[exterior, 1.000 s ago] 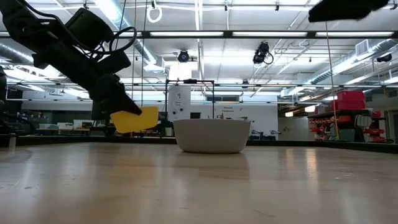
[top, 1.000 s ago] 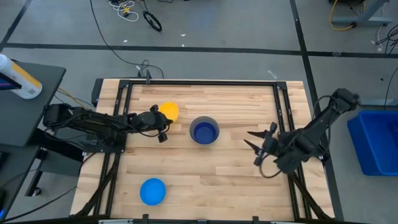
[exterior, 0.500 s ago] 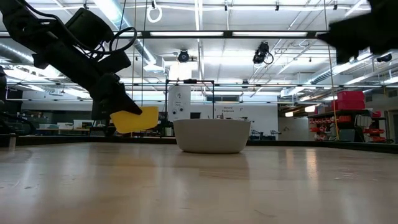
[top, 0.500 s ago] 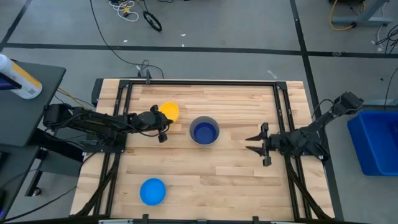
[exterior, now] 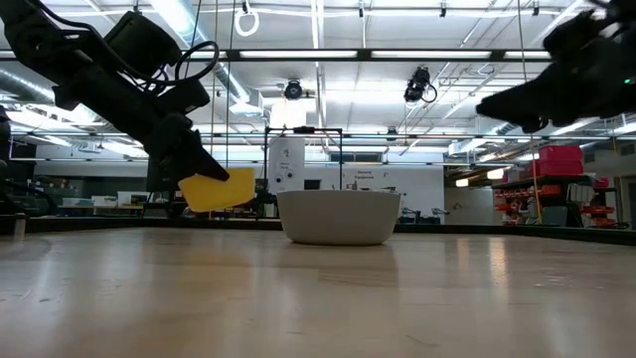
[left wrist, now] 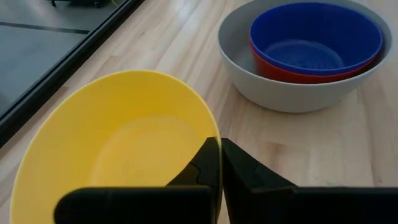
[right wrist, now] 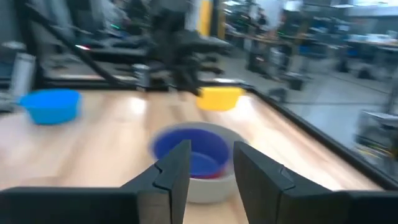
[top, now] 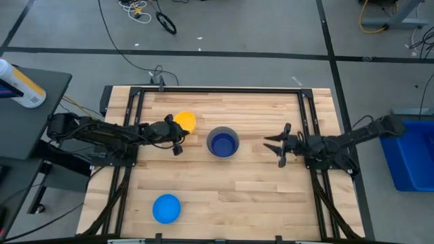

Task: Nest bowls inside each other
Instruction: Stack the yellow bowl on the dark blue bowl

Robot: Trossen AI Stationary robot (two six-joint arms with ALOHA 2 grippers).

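On the pale, grained wooden surface (top: pixel 258 183), a smooth grey bowl (top: pixel 222 143) sits near the centre, with a red bowl (left wrist: pixel 292 73) nested in it and a glossy dark blue bowl (left wrist: pixel 316 36) inside that. The left tool (top: pixel 178 137) is clamped shut on the rim of the round yellow bowl (top: pixel 184 121), holding it tilted just above the surface toward the far left edge. The right tool (top: pixel 281 144) hangs right of the stack, its two dark fingers parted around nothing. A light blue bowl (top: pixel 166 208) rests upright near the front left corner.
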